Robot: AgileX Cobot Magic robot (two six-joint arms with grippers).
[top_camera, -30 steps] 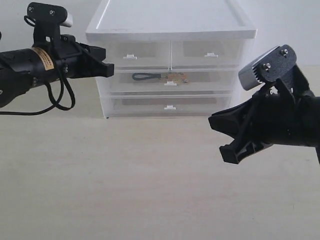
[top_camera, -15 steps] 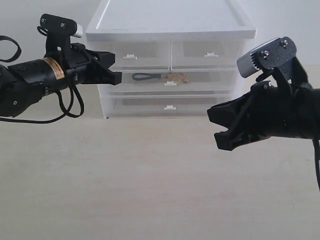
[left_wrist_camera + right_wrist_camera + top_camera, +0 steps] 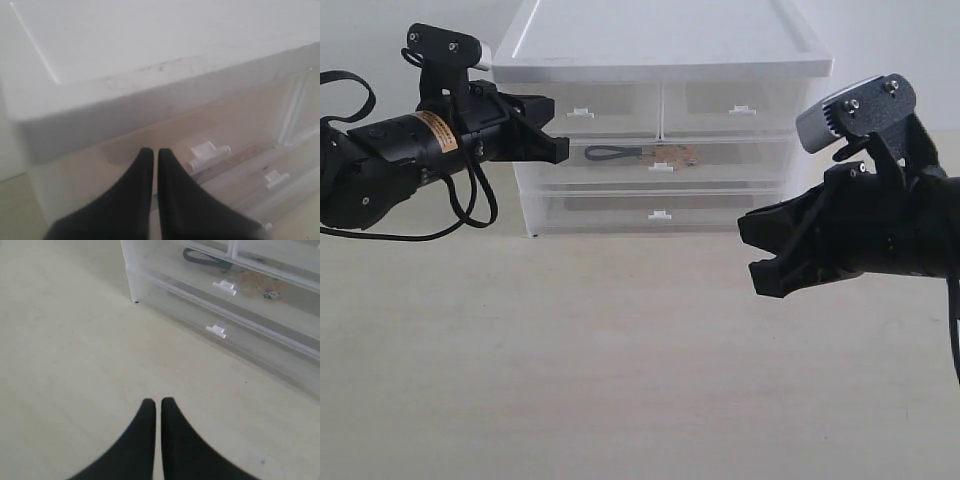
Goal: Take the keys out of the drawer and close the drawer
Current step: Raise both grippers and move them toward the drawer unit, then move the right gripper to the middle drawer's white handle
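The white drawer unit stands at the back. Its upper full-width drawer sits flush, with its tab handle at the middle. Through the translucent front I see the keys with their black strap. My left gripper is shut and empty. It hovers at the unit's left front, before the top-left half-width drawer. My right gripper is shut and empty, above the table, right of the unit. The right wrist view shows the keys, the drawer's handle and the shut fingers.
Two half-width drawers sit above the keys' drawer, and a like full-width bottom drawer lies below it. The pale table stretches in front of the unit. A black cable loops under the left arm.
My left gripper has moved right, closer to the unit's front left corner. My right gripper rose a little, then held nearly still. The drawers have not moved.
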